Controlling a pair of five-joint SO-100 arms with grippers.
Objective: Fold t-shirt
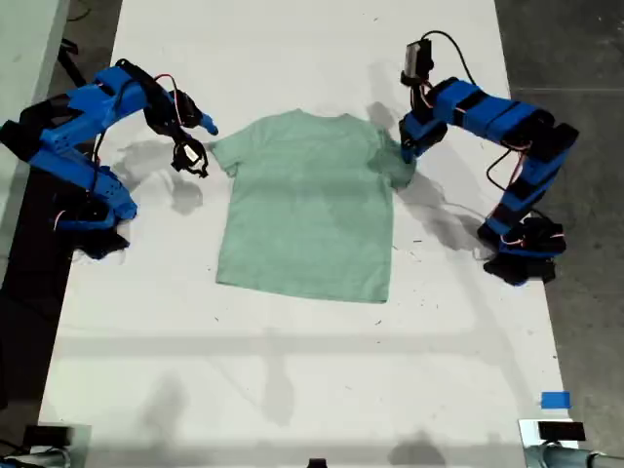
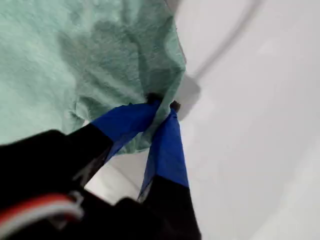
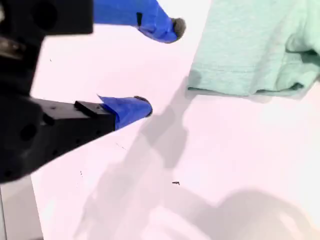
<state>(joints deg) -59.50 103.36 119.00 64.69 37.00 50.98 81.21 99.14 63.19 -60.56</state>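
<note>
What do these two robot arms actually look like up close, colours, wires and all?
Both arms are bright blue plastic segments joined by black blocks, with thin red, black and white cables looping along them. Each end effector, my first and my second, has two tapered blue fingers with dark tips on a black body.

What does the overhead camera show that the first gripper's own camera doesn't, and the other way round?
Only the exterior view shows the whole t-shirt lying flat on the white table, both blue arms, my second gripper open beside the sleeve on that view's left, and a small blue tag near its lower right corner.

Only the first wrist view shows, up close, my first gripper with its blue fingers pinched shut on bunched sleeve cloth.

Both show the mint-green t-shirt, the table and my first gripper at the sleeve.
</note>
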